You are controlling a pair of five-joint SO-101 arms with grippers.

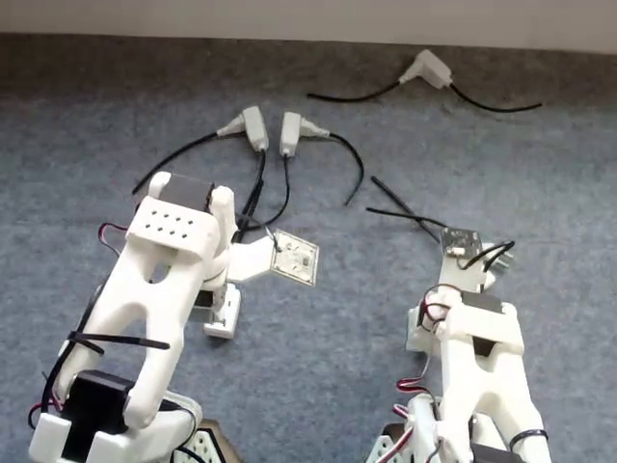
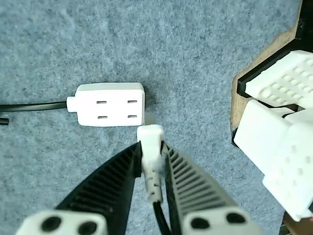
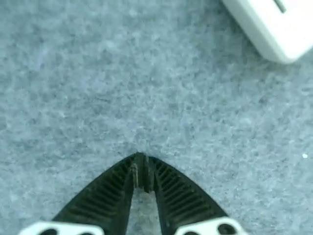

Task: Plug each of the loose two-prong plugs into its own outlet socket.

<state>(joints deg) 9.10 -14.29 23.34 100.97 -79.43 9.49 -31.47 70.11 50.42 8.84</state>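
Observation:
My left gripper (image 2: 150,148) is shut on a white two-prong plug (image 2: 151,166), whose black cord runs back between the fingers. The plug's front end hangs just beside a white outlet block (image 2: 110,104) with two pairs of slots; the two are apart or barely touching. In the high view that block (image 1: 224,313) lies under the left arm. My right gripper (image 3: 142,169) is shut low over the carpet, near the corner of another white outlet block (image 3: 271,24). Two plugs (image 1: 253,125) (image 1: 289,133) already joined to outlet blocks lie ahead of the left arm, and a third joined pair at the far right.
Black cords (image 1: 400,212) trail over the grey carpet between the two arms and toward the far plugs. The left arm's white base on a wooden board (image 2: 283,127) stands close to the left gripper. Open carpet lies between the arms.

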